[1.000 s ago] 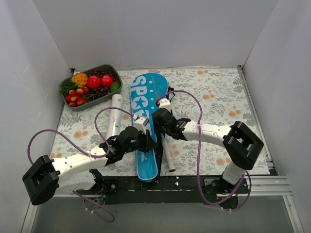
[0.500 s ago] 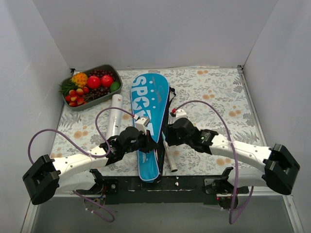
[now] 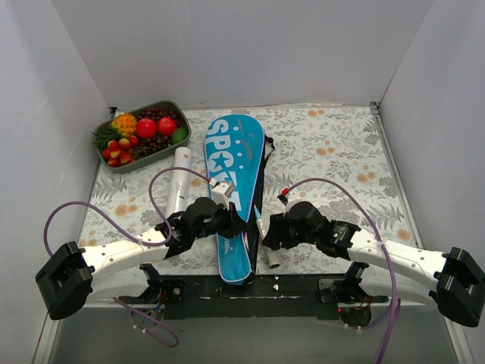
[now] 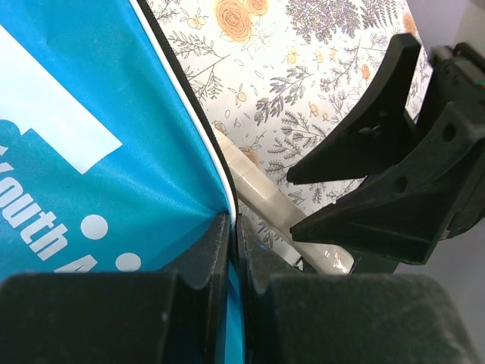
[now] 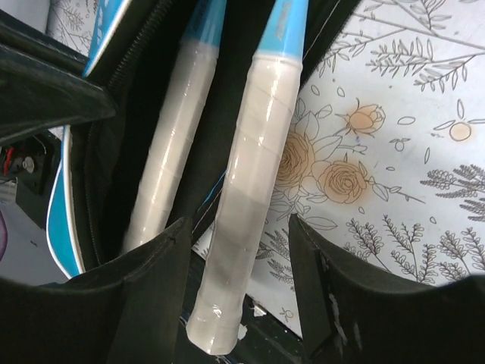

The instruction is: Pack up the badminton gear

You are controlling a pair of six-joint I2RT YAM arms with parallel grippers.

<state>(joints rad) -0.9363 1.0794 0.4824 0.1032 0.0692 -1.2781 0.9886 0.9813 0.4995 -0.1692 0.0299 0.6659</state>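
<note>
The blue "SPORT" bag (image 3: 236, 182) lies lengthwise mid-table, its right side unzipped. My left gripper (image 3: 231, 221) is shut on the bag's right edge (image 4: 182, 174), pinching the fabric between its pads. Two racket handles show in the right wrist view: one (image 5: 173, 144) lies inside the open bag, the other (image 5: 254, 189) lies beside the bag on the cloth. My right gripper (image 5: 239, 296) is open, its jaws either side of that outer handle near its butt end (image 3: 267, 250). The white shuttlecock tube (image 3: 179, 182) lies left of the bag. The racket heads are hidden in the bag.
The grey tray of fruit (image 3: 182, 123) stands at the back left. The black front rail (image 3: 273, 288) runs just below the handle's end. My right gripper's black fingers (image 4: 379, 174) show close beside my left gripper. White walls enclose three sides.
My right gripper has moved from over the bag's middle toward the near edge, down along the outer racket handle. My left gripper has stayed shut on the bag's edge.
</note>
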